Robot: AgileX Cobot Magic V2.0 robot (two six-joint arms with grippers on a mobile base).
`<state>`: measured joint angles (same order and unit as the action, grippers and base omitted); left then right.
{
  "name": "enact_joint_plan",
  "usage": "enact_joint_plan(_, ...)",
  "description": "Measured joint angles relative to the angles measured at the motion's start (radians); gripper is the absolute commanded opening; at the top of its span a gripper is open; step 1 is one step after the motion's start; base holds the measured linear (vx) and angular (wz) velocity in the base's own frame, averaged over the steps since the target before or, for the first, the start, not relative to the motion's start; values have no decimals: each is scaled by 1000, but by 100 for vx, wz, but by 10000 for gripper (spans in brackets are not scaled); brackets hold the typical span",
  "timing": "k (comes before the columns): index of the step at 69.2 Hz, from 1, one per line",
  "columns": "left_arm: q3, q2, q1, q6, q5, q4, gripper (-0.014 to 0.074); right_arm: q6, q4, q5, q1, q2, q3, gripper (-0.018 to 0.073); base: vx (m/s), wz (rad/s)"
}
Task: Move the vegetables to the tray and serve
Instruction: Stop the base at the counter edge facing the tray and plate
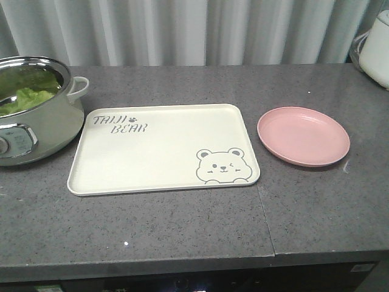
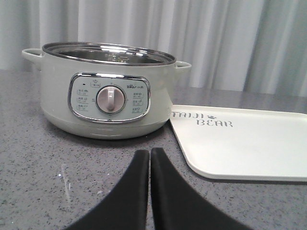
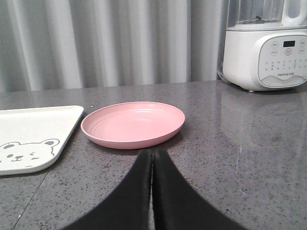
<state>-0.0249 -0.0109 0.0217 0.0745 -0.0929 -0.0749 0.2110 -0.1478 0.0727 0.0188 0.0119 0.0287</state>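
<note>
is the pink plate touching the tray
Apart. The front-facing view shows a strip of grey counter between the tray and the pink plate.

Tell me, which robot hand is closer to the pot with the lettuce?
Left. The left gripper sits shut just in front of the pot. The right gripper faces the plate, across the tray from the pot.

The vegetables (image 1: 23, 98), bright green crinkly lettuce leaves, are sitting bunched inside the pot (image 1: 58, 125) at the far left, partly showing below its steel rim. The tray (image 1: 152, 149), cream-white and rectangular with rounded corners, is lying flat on the grey counter (image 1: 182, 231) just beside the pot, its grey winking bear face and "TAIJI BEAR" lettering facing up.
</note>
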Motion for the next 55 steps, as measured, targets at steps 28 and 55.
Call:
enact_joint_plan(28,0,0,0,0,0,0,-6,0,0,0,0,0,0,-1,1,0)
enact_joint_plan(55,0,0,0,0,0,0,-6,0,0,0,0,0,0,-1,1,1)
